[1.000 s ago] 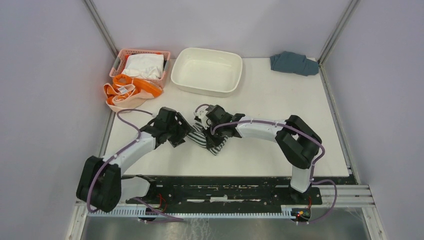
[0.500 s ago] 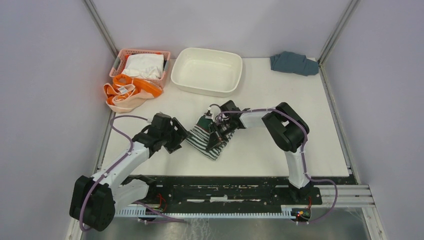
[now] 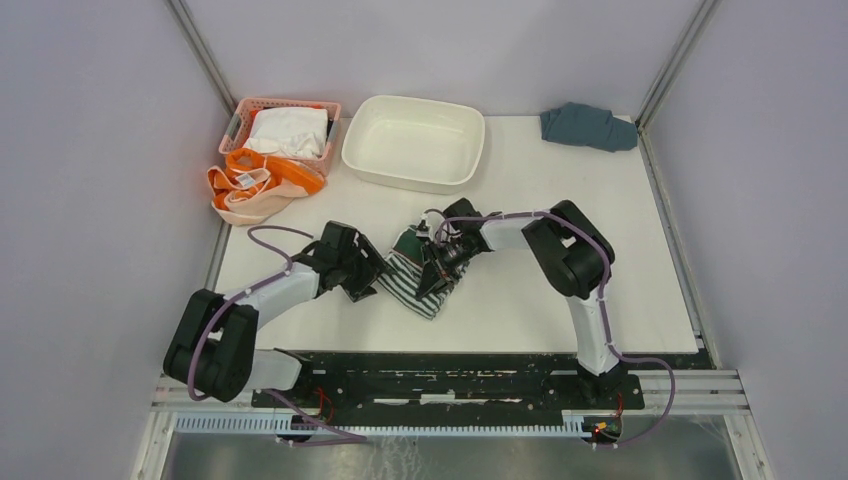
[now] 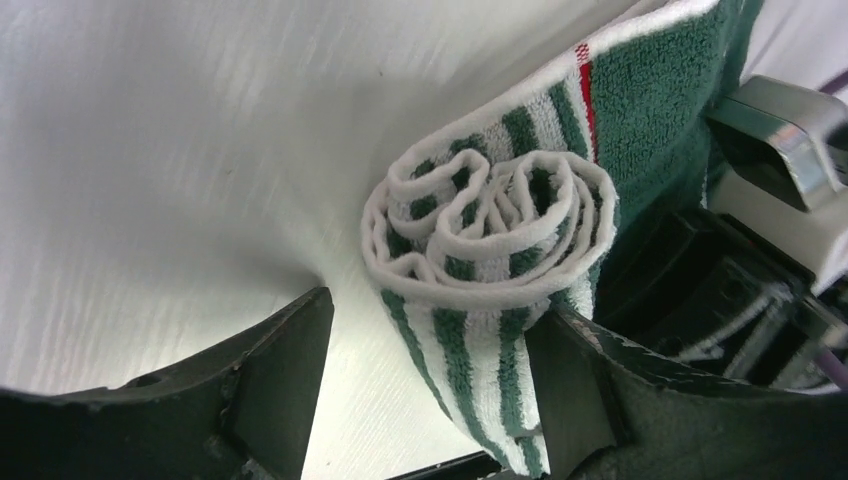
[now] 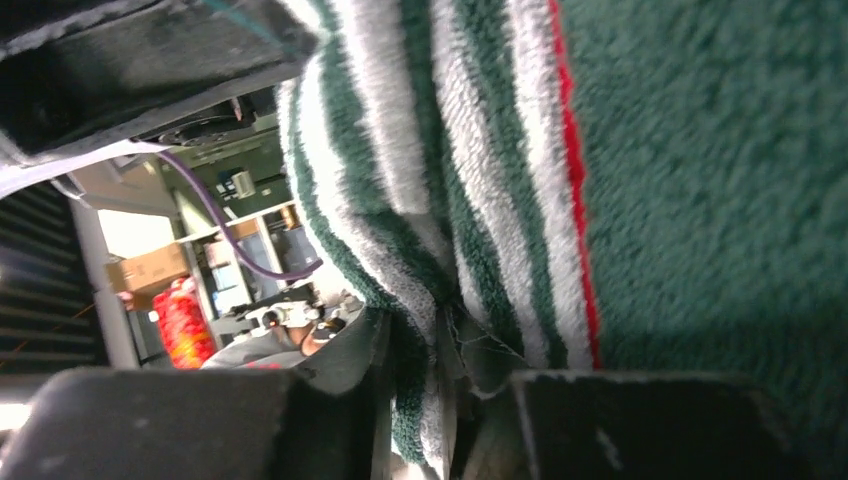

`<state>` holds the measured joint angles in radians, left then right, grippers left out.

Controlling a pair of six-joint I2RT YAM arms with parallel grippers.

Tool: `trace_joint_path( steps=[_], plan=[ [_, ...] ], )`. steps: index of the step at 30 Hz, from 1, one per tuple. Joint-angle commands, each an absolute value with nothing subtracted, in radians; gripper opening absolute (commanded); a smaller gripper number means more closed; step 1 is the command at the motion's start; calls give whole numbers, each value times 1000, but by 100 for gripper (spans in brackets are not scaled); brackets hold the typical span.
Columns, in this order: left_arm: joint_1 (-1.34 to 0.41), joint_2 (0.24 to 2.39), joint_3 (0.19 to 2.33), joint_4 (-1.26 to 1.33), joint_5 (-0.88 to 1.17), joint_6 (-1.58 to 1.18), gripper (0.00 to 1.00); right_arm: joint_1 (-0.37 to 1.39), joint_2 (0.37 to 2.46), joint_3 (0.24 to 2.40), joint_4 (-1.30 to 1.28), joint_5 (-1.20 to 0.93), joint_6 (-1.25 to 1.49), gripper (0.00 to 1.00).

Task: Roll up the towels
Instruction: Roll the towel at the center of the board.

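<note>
We see our left gripper with its fingers spread wide around the rolled end of the striped towel. Our right gripper pinches a fold of that towel. It lies in the middle of the table, between both grippers. The orange towel sits far left, by the pink basket.

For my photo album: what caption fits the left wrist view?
Partly rolled green striped towel on the white table, between the open fingers of the left hand.
</note>
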<state>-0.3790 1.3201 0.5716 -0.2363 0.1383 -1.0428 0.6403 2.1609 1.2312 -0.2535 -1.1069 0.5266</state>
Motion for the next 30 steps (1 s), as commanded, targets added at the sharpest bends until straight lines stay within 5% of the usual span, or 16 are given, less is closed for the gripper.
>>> trace_joint_path(
  steps=[1, 17, 30],
  plan=[
    [-377, 1391, 571, -223, 95, -1057, 76, 650, 2056, 1185, -330, -831, 411, 27],
    [-379, 1478, 584, -282, 47, -1015, 76, 984, 1589, 1133, -389, 100, 146, 61],
    [-378, 1465, 577, -305, 34, -1036, 76, 1095, 1793, 1178, -374, 175, 10, 64]
  ],
)
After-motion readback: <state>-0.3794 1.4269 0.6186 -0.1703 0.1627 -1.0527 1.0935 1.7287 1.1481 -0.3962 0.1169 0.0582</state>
